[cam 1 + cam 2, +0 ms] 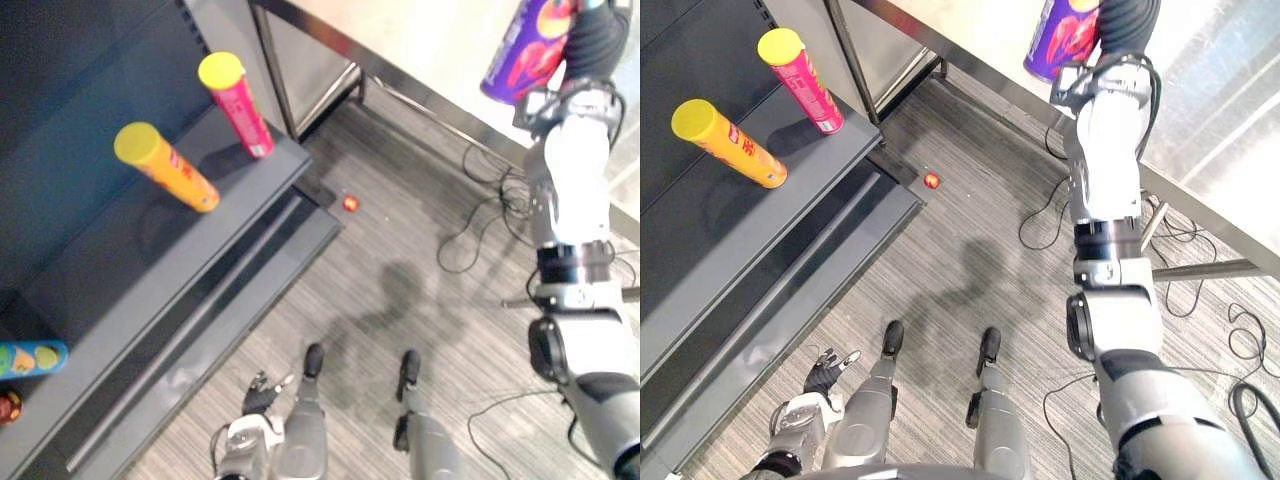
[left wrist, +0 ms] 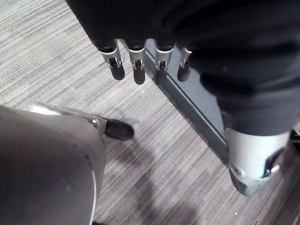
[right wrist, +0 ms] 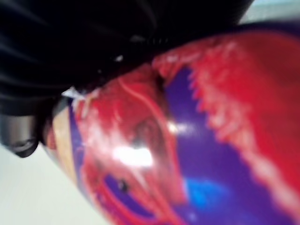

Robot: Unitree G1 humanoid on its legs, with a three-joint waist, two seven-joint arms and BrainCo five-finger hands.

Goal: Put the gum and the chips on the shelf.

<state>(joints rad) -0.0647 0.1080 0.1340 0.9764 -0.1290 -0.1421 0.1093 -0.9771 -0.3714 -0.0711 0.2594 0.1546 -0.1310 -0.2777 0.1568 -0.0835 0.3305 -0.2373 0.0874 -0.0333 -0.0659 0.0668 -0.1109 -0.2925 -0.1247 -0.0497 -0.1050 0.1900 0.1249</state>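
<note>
Left hand hangs low over the floor, fingers straight, holding nothing. One small red item lies beside the shelf, which carries tubes, among them one yellow tube, one red tube and one colourful tube. Right hand, at the bench, clasps one purple chips can.

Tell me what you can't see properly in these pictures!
- Right hand: its grip is hidden behind the purple pack, which is blurred in the right wrist view and cut by the top edge in both eye views.
- Small red thing on the floor: too small to name.
- Colourful tube: cut by the left eye view's left edge.
</note>
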